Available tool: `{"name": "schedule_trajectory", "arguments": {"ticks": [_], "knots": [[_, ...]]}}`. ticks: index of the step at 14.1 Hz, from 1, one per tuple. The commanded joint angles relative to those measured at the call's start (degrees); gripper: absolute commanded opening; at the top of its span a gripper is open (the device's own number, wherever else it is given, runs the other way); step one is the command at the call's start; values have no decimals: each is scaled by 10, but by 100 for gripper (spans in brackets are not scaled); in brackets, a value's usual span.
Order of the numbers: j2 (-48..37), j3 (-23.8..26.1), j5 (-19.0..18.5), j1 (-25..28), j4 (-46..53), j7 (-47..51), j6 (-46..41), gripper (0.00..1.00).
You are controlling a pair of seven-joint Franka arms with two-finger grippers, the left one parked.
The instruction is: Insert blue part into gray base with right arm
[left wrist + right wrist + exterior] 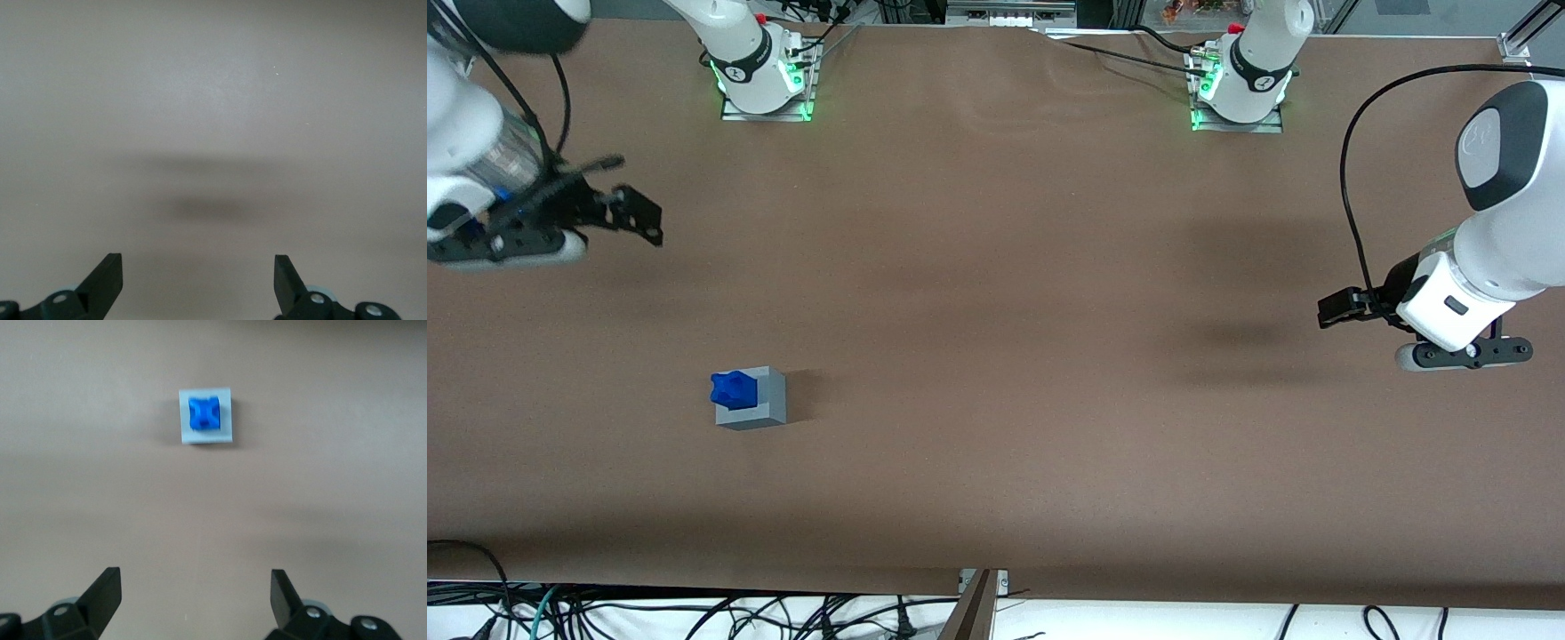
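Note:
The blue part (734,389) sits in the top of the gray base (769,402) and sticks up a little above its rim. The block stands on the brown table, nearer to the front camera than my right arm. My right gripper (627,203) hangs open and empty above the table, well apart from the block and farther from the front camera. In the right wrist view the blue part (204,413) shows centred in the gray base (227,420), with the open gripper (193,583) a good distance from them and nothing between its black fingers (105,590).
Two arm mounts with green lights (763,80) (1238,89) stand at the table's edge farthest from the front camera. Loose cables (694,613) lie below the nearest edge. The brown table cover (996,311) spreads wide around the block.

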State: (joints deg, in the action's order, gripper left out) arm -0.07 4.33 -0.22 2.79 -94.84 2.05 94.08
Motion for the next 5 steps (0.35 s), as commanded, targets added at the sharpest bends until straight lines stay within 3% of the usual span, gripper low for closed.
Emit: {"name": "schedule_trajectory", "arguments": {"ticks": [1,5], "knots": [[-19,4,17,-29,-2,-6,-25,99],[-7,5,26,-31,11,-6,-25,99]]}}
